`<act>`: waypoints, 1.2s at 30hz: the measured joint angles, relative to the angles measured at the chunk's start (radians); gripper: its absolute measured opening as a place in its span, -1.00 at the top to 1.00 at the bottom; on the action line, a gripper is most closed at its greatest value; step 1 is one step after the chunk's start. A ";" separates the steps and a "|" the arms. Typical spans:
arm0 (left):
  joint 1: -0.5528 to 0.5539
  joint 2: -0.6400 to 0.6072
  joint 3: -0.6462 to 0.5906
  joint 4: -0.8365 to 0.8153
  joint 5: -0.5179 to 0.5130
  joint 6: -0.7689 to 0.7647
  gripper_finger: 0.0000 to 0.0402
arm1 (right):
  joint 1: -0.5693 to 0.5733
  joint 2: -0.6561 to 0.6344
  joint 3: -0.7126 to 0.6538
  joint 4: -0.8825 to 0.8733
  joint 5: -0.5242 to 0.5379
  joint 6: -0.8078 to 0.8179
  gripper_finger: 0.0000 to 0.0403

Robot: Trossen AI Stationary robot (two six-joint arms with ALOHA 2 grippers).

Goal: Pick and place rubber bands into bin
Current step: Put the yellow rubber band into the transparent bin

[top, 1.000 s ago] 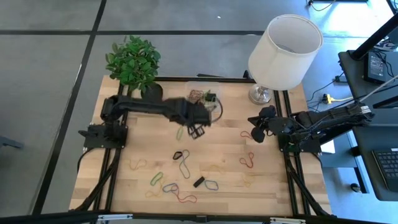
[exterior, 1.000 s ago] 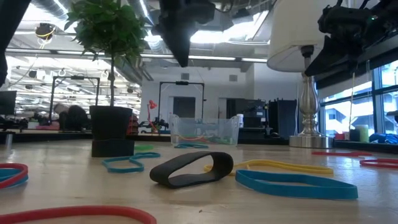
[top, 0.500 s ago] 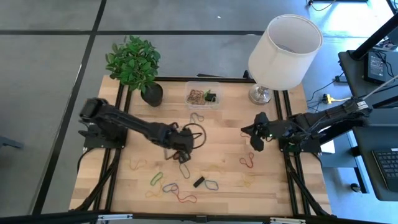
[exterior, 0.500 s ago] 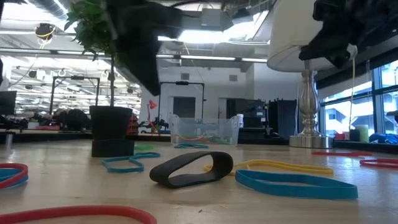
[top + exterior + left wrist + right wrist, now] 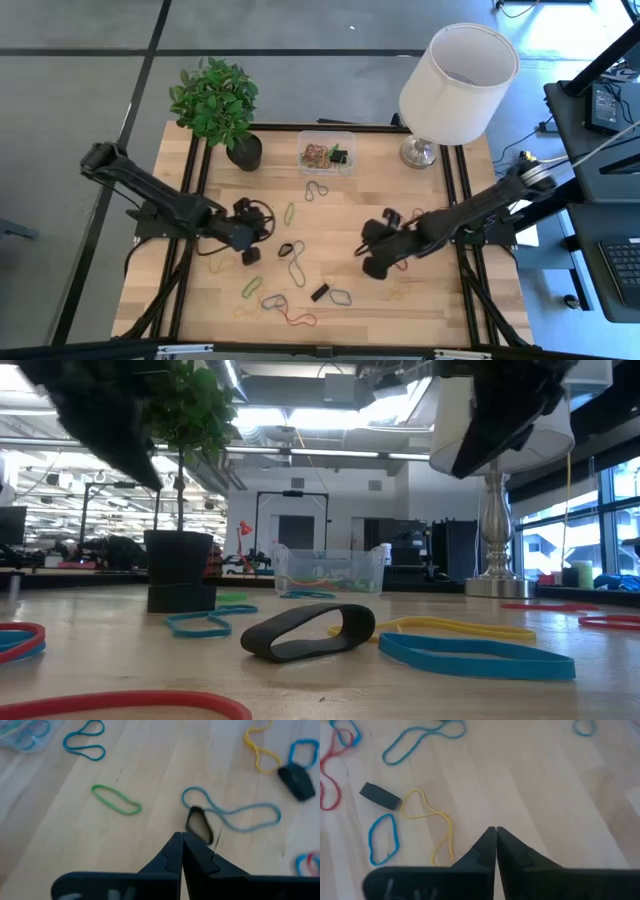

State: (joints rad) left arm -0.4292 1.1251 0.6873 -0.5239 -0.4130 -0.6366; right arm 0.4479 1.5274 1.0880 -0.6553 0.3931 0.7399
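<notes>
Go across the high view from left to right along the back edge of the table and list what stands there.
Potted plant → clear bin holding rubber bands → lamp with its base at the table's right back corner.

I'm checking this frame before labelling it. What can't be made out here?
- Bin contents, high view: bands too small and tangled to count.
- Bin, low view: far off; its clear wall blurs the bands inside.
- Left gripper and right gripper, low view: only dark blurred shapes, tips unseen.
</notes>
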 joint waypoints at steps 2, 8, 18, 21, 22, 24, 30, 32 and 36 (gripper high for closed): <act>-0.015 -0.052 -0.045 -0.002 -0.003 0.023 0.99 | 0.002 0.074 0.051 -0.023 -0.013 -0.010 0.85; -0.029 -0.195 -0.193 0.058 0.082 0.059 0.99 | -0.013 0.254 0.156 -0.028 -0.129 -0.049 0.52; -0.028 -0.342 -0.370 0.274 0.113 0.117 0.99 | -0.032 0.392 0.188 0.003 -0.178 -0.126 0.06; -0.028 -0.343 -0.383 0.280 0.131 0.077 0.99 | -0.032 0.408 0.188 0.037 -0.178 -0.146 0.08; -0.028 -0.342 -0.385 0.284 0.144 0.068 0.99 | -0.032 0.413 0.188 0.049 -0.178 -0.154 0.10; -0.028 -0.335 -0.385 0.291 0.152 0.054 0.99 | -0.033 0.427 0.188 0.082 -0.178 -0.178 0.13; -0.028 -0.337 -0.385 0.303 0.153 0.048 0.99 | -0.044 0.476 0.184 0.107 -0.194 -0.195 0.24; -0.028 -0.337 -0.385 0.307 0.153 0.048 0.99 | -0.049 0.487 0.187 0.108 -0.227 -0.196 0.28; -0.028 -0.337 -0.385 0.306 0.153 0.048 0.99 | -0.049 0.500 0.188 0.103 -0.242 -0.199 0.45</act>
State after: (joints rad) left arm -0.4576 0.7883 0.3023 -0.2176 -0.2596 -0.5886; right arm 0.3985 2.0274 1.2755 -0.5520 0.1509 0.5404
